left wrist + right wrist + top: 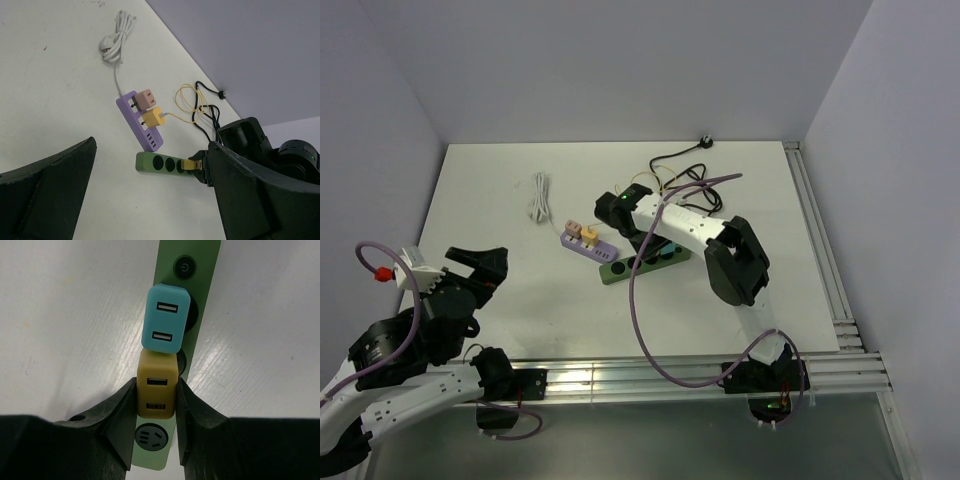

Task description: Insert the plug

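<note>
A mustard-yellow plug [157,390] sits between the fingers [120,410] of my right gripper [156,385], which is shut on it. The plug stands over a socket of the green power strip [197,255], right next to a teal plug [166,322] that sits in the strip. Its prongs are hidden. An empty socket [150,436] lies just below it. In the left wrist view the yellow plug [190,163] shows at the strip [160,163]. My left gripper [480,265] hangs open and empty at the near left, far from the strip [615,272].
A purple power strip [588,245] with a pink adapter [146,98] and a yellow adapter [153,118] lies left of the green one. A coiled white cable [540,197] lies behind it. Black and yellow cords [680,160] trail to the back wall.
</note>
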Controlling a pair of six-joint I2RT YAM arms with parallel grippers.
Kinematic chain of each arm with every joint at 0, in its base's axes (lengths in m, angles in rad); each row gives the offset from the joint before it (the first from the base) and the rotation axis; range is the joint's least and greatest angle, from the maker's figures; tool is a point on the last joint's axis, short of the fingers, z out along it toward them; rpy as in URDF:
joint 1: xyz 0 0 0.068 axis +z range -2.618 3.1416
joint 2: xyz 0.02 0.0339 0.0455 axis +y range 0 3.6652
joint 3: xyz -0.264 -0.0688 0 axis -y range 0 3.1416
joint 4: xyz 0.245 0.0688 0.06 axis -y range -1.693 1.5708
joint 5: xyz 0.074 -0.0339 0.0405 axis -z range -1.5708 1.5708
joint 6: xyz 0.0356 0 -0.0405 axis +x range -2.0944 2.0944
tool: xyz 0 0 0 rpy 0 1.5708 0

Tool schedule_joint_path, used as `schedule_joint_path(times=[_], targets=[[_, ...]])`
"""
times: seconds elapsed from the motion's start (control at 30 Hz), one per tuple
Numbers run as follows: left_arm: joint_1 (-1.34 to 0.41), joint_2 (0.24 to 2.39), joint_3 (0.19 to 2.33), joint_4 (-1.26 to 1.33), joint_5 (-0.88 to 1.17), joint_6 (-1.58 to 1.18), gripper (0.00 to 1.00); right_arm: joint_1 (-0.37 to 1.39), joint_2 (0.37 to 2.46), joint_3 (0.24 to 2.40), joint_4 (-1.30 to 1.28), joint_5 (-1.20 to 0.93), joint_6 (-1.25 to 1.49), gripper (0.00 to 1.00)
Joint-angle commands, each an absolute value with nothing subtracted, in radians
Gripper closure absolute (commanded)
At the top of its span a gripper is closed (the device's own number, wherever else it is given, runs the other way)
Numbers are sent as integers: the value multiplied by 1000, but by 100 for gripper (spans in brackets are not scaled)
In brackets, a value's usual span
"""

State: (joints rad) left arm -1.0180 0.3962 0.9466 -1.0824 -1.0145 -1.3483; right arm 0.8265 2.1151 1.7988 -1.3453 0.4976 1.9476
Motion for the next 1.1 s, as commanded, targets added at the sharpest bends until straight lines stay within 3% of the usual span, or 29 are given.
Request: schedule_joint_path(times=[0.0, 0.27, 0.63, 0.9, 1.07], targets=[[-1019, 403, 957, -1095, -1015, -1358, 1, 798, 2207, 1762, -1445, 477, 1960, 100], [-1019, 416, 957, -1091, -1009, -1359, 2, 795, 2258, 1806, -1443, 471, 1937, 100], [-1019, 405, 951, -1086, -1002, -1367, 3, 838, 2272, 1658, -1348, 411, 1905, 100], [-1019, 407, 962, -1103, -997, -1379, 4, 815, 2305, 1740, -1391, 469, 1896, 100], [-1019, 403, 957, -1108, -994, -1387, 4, 816, 2335, 1643, -1338, 399, 1858, 100]])
